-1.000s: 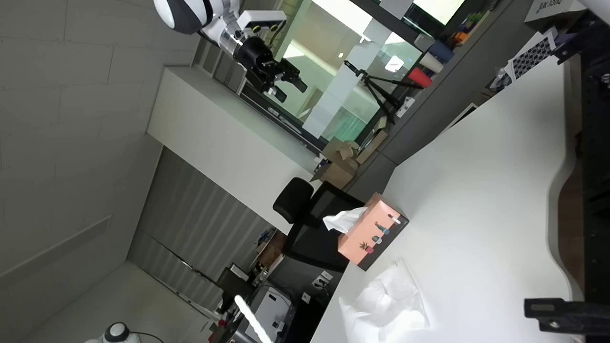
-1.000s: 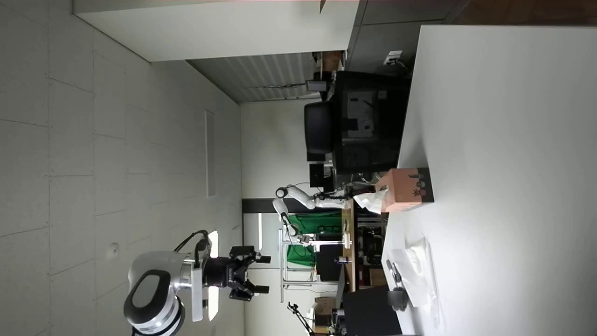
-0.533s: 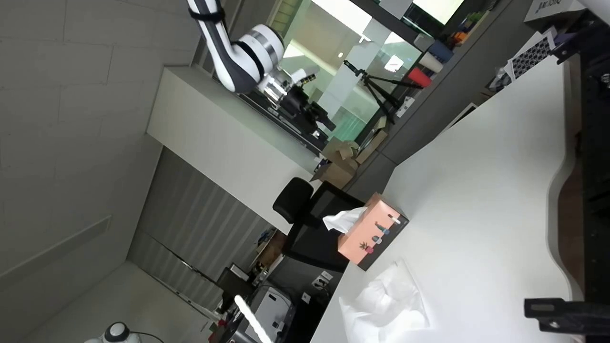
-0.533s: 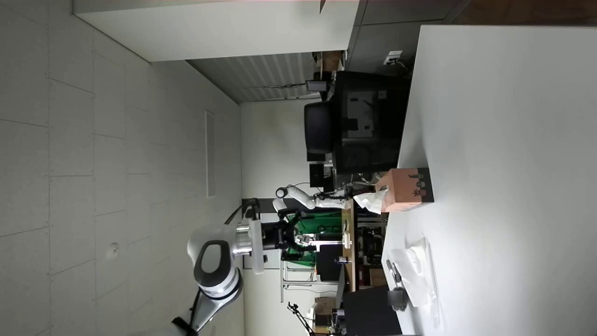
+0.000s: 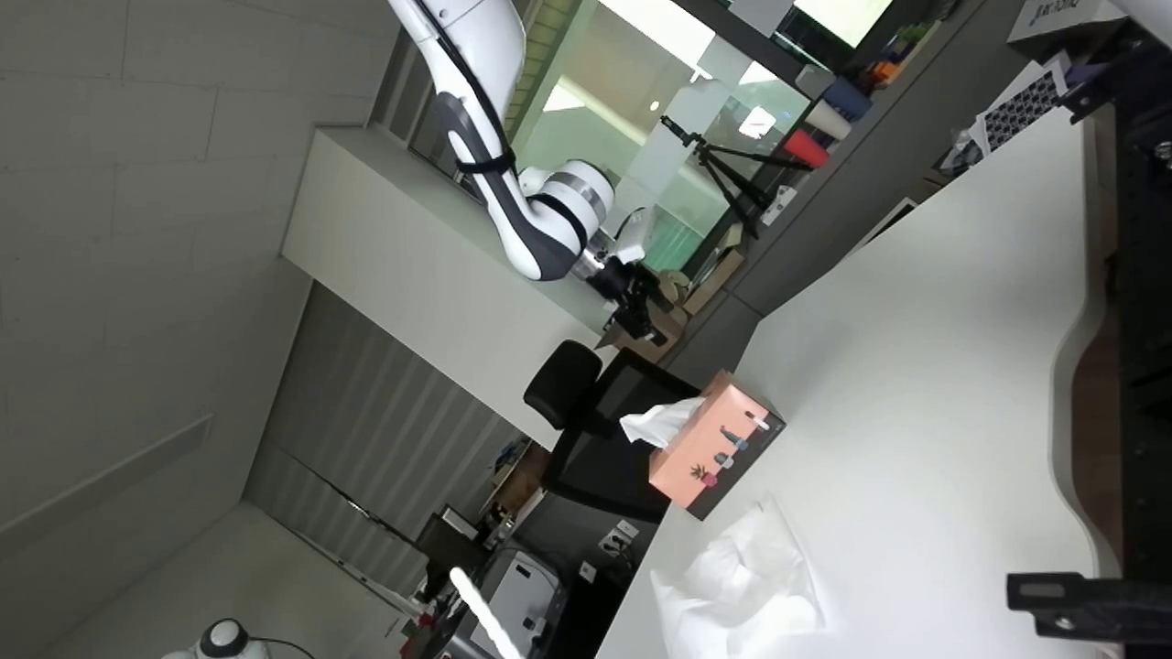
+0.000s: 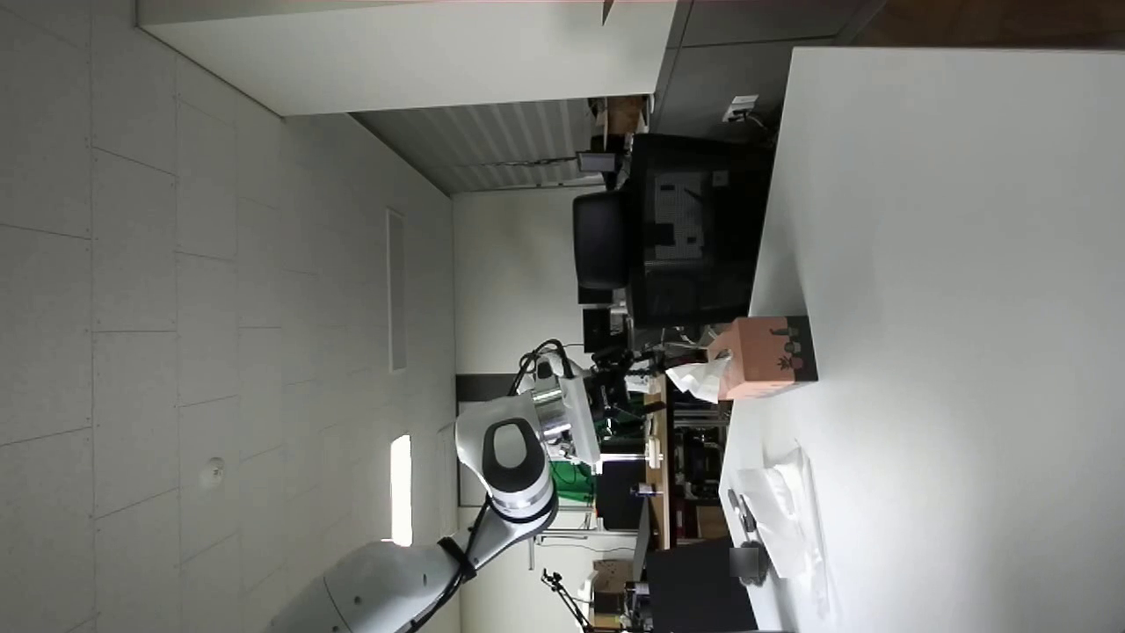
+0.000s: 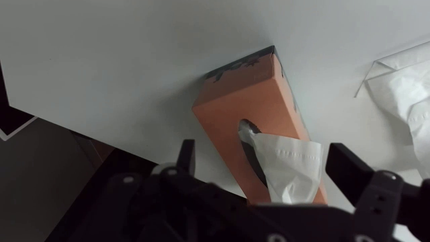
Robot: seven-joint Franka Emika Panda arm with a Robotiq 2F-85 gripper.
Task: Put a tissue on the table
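A salmon-orange tissue box (image 5: 714, 448) with a dark base stands near an edge of the white table (image 5: 934, 384). It also shows in an exterior view (image 6: 763, 356) and the wrist view (image 7: 247, 97). A white tissue (image 7: 295, 154) sticks out of its slot, also seen in both exterior views. My gripper (image 7: 262, 148) is open and empty above the box. In the wrist view the tissue lies between its fingertips, nearer the right one, and the gripper's body hides the box's lower end. In both exterior views the gripper (image 6: 652, 382) is apart from the tissue.
A crumpled white sheet (image 5: 742, 586) lies on the table beside the box, also in the wrist view (image 7: 410, 87). A black chair (image 6: 694, 229) stands beyond the table edge. A black bracket (image 5: 1090, 604) sits at the table's near side.
The arm has come down from high up toward the tissue box, with the gripper now close above it. The box, its tissue and the crumpled sheet have not moved.
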